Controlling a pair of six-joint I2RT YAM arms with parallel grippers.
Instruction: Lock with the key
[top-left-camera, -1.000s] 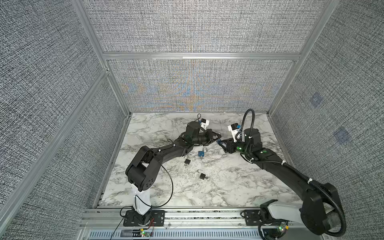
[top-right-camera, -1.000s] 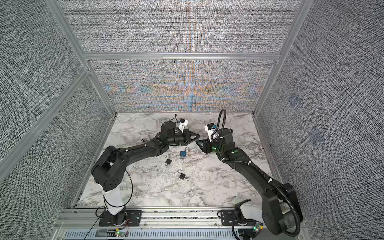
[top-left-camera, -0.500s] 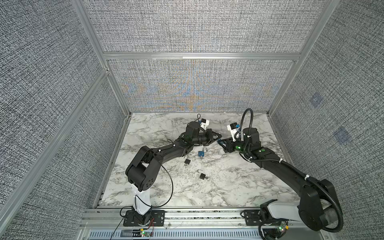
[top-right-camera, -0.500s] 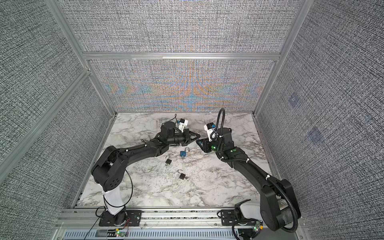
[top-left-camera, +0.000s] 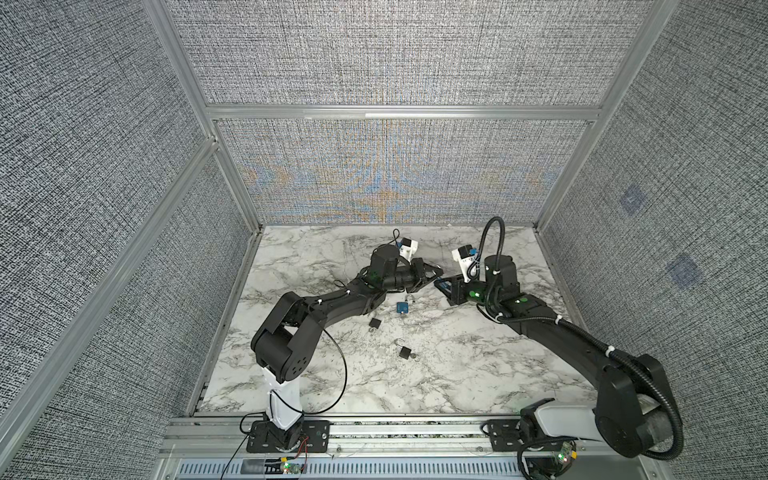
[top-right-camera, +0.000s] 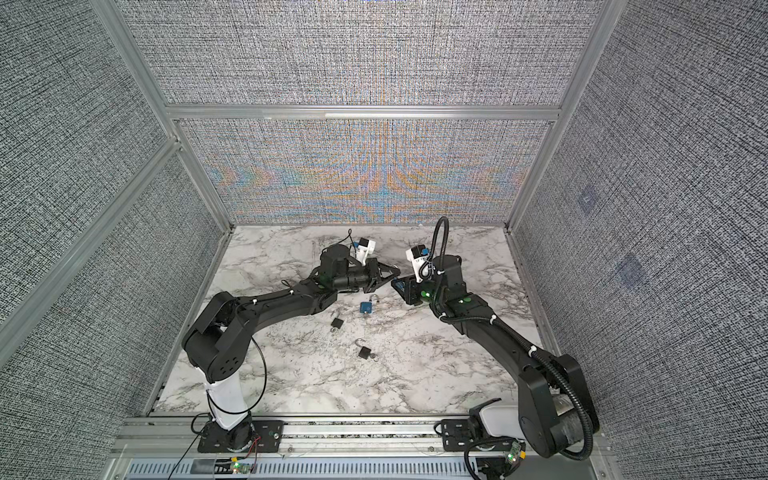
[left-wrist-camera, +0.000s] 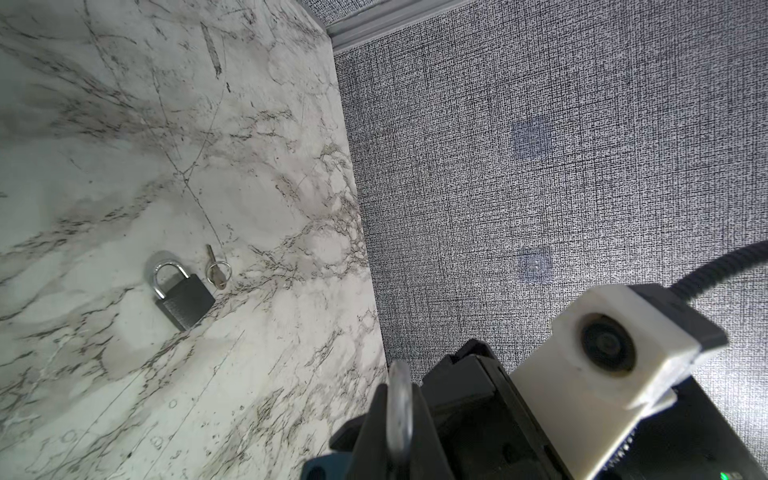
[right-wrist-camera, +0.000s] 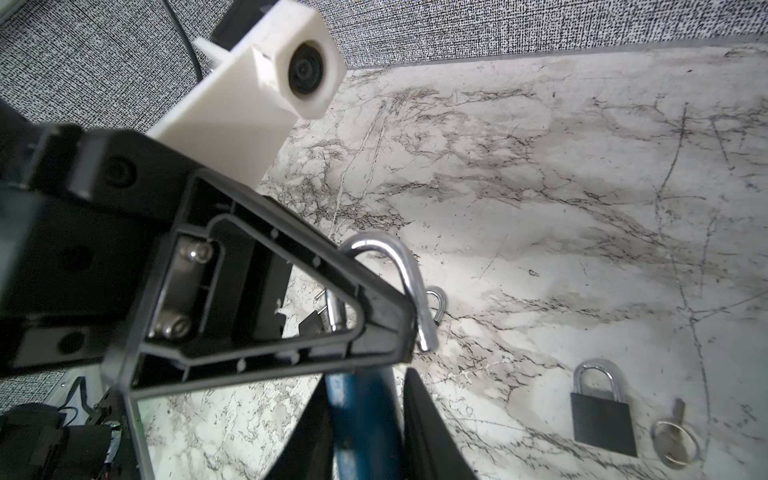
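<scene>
Above the back middle of the marble table, my two grippers meet tip to tip in both top views. My left gripper is shut on the silver key, which shows edge-on between its fingers. My right gripper is shut on the body of a blue padlock. That padlock's silver shackle stands open behind the left finger. The key's blade is hidden, so I cannot tell whether it is in the lock.
A second blue padlock with an open shackle lies on the table below the grippers. Two black padlocks lie nearer the front, one with a ringed key beside it. Fabric walls close in three sides.
My right gripper's jaws have narrowed onto the blue padlock's body. The left gripper has stayed shut, and both arms have barely moved.
</scene>
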